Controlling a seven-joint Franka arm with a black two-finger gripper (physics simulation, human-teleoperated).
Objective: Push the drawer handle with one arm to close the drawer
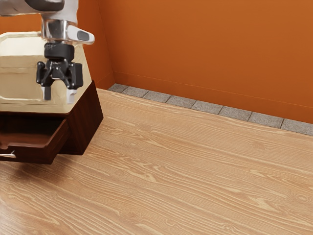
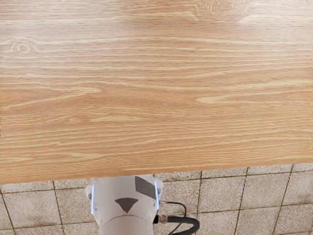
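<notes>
Wall (image 1: 205,44): orange, behind the table.
Table (image 1: 186,161): pale wood, bold grain.
Cabinet (image 1: 87,120): dark wood, cream top, at the exterior view's left.
Arm (image 1: 56,29): white and grey, reaching in above the cabinet in the exterior view.
Drawer (image 1: 29,153): dark wood, standing out from the cabinet; open, so the closing is still to be done.
Claw (image 1: 59,94): black, pointing down; released, its fingers (image 1: 47,93) spread with nothing gripped. It hangs above the level of the drawer, clear of it.
Handle (image 1: 9,155): pale metal, on the drawer's front, partly cut off by the exterior view's left edge; well apart from the claw.

Step in hand, as judged: the approach; no push is under way. Next move, as judged: bring the claw round before the drawer's front, lower it to the handle's height, then press the handle straight toward the cabinet. Coming down too soon might land the claw on the drawer's rim or inside it.
</notes>
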